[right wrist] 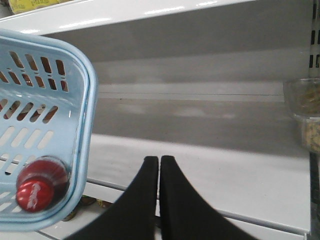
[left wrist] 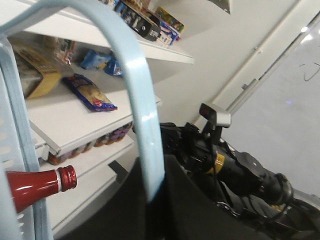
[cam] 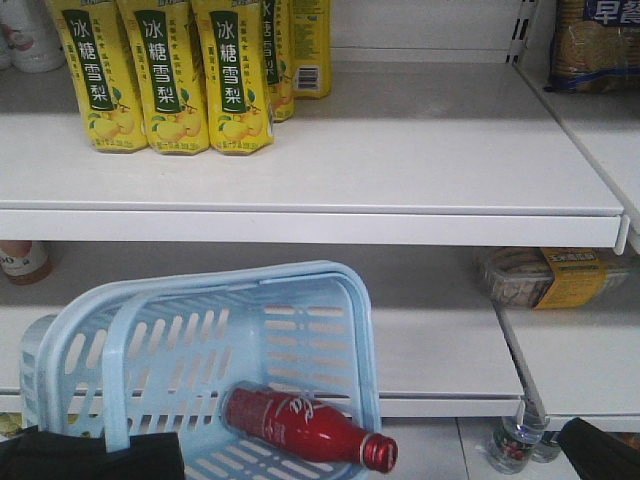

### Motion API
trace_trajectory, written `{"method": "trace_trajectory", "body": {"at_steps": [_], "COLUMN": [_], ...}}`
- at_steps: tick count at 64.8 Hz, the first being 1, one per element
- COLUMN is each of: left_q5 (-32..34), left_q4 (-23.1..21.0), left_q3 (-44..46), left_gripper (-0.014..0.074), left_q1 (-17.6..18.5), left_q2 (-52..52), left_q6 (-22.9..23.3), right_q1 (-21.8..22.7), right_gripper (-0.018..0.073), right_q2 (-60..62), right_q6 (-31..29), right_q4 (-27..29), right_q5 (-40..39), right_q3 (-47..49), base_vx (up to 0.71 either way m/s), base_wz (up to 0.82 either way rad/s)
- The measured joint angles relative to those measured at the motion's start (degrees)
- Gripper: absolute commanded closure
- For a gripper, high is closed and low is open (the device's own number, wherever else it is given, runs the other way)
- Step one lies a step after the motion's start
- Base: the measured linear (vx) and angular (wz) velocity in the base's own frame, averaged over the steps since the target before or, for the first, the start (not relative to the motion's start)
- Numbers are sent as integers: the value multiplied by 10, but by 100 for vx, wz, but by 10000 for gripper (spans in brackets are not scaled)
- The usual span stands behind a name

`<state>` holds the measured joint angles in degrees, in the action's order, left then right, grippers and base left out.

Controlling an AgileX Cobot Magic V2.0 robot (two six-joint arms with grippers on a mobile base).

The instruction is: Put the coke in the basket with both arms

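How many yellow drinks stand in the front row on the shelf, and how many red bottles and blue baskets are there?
Yellow drinks, front row: 3
Red coke bottle: 1
Blue basket: 1
Total: 5

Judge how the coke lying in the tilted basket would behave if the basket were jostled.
The coke lies on its side with its cap over the low rim of the tilted basket, so it could slide out. Round and glossy, it probably rolls easily. It looks full, so likely heavy enough to shift the basket's balance.
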<state>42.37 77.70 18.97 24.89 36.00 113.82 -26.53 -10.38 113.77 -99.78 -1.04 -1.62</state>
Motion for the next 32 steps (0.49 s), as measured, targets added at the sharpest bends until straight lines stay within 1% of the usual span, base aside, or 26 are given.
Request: {"method": "trace_trajectory", "body": {"at_steps": [4,8,15,19,25,30,32], "left_q5": [-14,-22,-42,-57,-95,-139,-157], "left_q4": [-33,-70,-149,-194,-256,-308,-338], "left_q3": [-11,-22,-47,-60,-78,-88,-92], "left_gripper": [601,601,601,601,601,601,601], "left_q1": [0,0,0,1,3,3,3], "left_q2": [0,0,0,0,0,0,0], "left_q6": [-42,-96,-186,-227,-282,-331,-349], "right_q1": [0,0,0,0,0,0,0], "right_gripper": [564,564,564,564,564,564,564], "right_q2": [0,0,0,0,0,0,0], "right_q6": [0,0,0,0,0,0,0], "right_q4": [0,0,0,0,0,0,0], "right_q5": [1,4,5,5,5,5,5], "right_q3": [0,0,0,0,0,0,0], "base_vx": [0,0,0,0,0,0,0], "base_wz": [0,0,0,0,0,0,0]}}
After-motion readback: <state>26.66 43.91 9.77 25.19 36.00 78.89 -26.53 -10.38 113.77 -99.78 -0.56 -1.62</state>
